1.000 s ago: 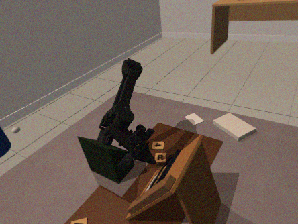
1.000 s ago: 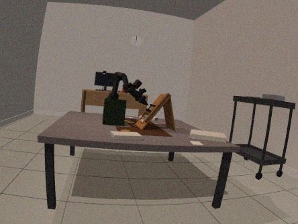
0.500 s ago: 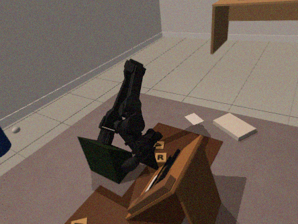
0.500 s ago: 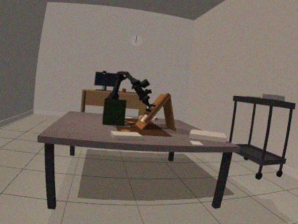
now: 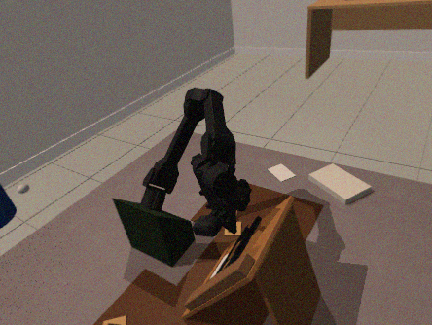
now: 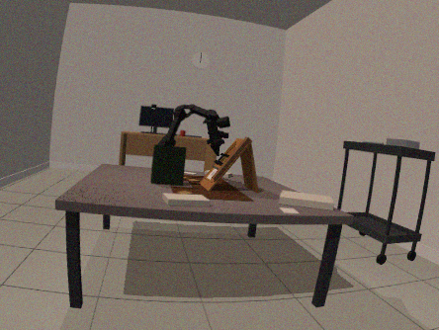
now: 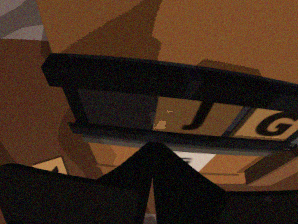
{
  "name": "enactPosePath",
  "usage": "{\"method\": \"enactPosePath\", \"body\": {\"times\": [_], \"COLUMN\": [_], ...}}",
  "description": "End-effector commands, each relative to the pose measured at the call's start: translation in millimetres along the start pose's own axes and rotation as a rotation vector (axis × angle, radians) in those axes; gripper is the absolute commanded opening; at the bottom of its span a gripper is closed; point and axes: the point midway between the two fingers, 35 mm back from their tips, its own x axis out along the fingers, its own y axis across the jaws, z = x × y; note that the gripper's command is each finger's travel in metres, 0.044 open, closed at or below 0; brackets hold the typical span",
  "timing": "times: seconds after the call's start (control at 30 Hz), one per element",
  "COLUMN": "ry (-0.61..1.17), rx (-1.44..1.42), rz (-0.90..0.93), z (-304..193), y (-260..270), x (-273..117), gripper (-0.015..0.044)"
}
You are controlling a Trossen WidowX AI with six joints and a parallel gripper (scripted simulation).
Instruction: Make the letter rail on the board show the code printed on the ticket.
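The black letter rail [image 7: 112, 75] [image 6: 220, 159] runs across the sloping wooden board [image 7: 215, 30] [image 5: 287, 248]. In the wrist view a J tile [image 7: 215, 120] sits in the rail, with a G tile [image 7: 247, 122] to its right and a narrow dark gap between them. The rail's left part holds no tile. My gripper [image 7: 154, 149] [image 6: 218, 154] is shut and empty, its tips at the rail's lower edge below the J tile; contact cannot be told. The white ticket [image 7: 202, 159] [image 5: 219, 267] is below the rail, its print mostly hidden by a finger.
A loose tile [image 7: 44, 165] lies low at the left in the wrist view. Another tile [image 5: 116, 321] is at the front left in the top view. A dark green block [image 5: 151, 234] [image 6: 168, 165] stands beside the board. A white box [image 5: 338, 181] and a white card [image 5: 281, 172] lie behind the board.
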Motion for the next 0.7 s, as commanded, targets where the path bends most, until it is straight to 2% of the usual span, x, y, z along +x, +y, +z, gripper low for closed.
{"method": "enactPosePath", "body": {"times": [0.0, 0.67], "ry": [0.057, 0.057], "rx": [-0.018, -0.018], "rz": [0.005, 0.005], "z": [0.6, 6.9], "y": [8.4, 5.9], "x": [-3.7, 3.7], "gripper": [0.0, 0.0]}}
